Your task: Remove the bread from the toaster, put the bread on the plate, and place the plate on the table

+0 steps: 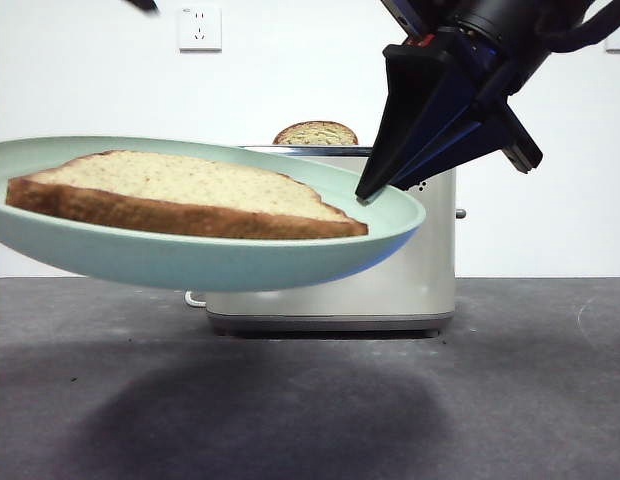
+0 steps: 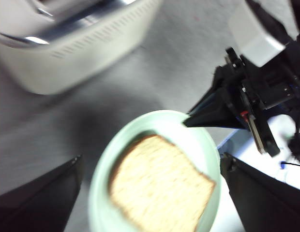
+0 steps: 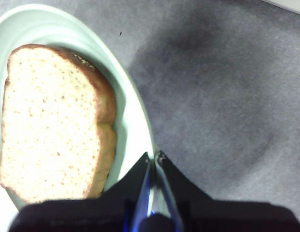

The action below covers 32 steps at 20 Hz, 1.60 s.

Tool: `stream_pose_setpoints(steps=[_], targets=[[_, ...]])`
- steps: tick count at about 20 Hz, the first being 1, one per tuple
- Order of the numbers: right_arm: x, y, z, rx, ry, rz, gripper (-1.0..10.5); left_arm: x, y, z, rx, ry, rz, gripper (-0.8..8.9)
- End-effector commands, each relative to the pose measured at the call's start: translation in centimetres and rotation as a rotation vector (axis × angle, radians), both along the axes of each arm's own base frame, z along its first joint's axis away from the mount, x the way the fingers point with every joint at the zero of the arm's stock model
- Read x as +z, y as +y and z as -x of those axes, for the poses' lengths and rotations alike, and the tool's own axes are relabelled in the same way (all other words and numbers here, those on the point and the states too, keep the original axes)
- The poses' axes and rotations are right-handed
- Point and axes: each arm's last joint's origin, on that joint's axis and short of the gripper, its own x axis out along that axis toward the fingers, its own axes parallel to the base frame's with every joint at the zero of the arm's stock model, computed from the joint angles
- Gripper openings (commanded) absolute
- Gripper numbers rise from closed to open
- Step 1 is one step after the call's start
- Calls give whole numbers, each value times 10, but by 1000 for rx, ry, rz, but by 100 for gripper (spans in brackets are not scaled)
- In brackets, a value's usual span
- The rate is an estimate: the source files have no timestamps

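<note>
Bare table [image 1: 530, 400] lies open beneath the raised plate [image 1: 190, 262] and across the lower frame. At centre, the toaster [image 1: 390, 280] blocks passage behind the plate.

Glossy plate [image 1: 190, 262], matt table [image 1: 530, 400], satin-metal toaster [image 1: 420, 270]

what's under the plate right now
Nothing supports the plate: the right gripper holds it by the rim above the table, with only its shadow beneath. The bread lies on it. The plate's underside can be seen in the front view.
</note>
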Motion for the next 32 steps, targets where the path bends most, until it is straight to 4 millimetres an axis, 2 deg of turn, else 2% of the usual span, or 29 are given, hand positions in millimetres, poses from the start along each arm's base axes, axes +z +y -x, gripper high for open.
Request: stream_pose_setpoints(steps=[1,2,3,10,13,16,19,25,29,31,32], targets=[[1,0,-1,-3,-3,-12,-12,25,12,12,16,-96,-41,267],[1,0,-1,-8,-4,-10,-12,36,18,20,34,-145,-44,87],[1,0,-1,-22,-5,-4,-12,44,24,28,38,-190,-37,-27],[-5,-11,-15,-179,0,51,-12,76,79,96,199,-479,-49,-8],[-19,-12,-25,-220,63,78,-12,82,99,120,287,-571,-64,-8],[-43,-6,-36,-240,127,114,-12,82,112,137,312,-596,-67,-8],[-61,1,-47,-269,160,108,-12,79,119,146,308,-586,-80,-8],[-88,5,-54,-278,219,160,-12,76,120,150,286,-561,-84,-8],[-97,4,-57,-286,237,183,-11,76,119,150,254,-553,-67,-8],[-97,4,-57,-290,223,194,50,76,119,150,253,-552,-68,-8],[-97,4,-57,-290,223,194,139,76,119,150,253,-552,-69,-8]])
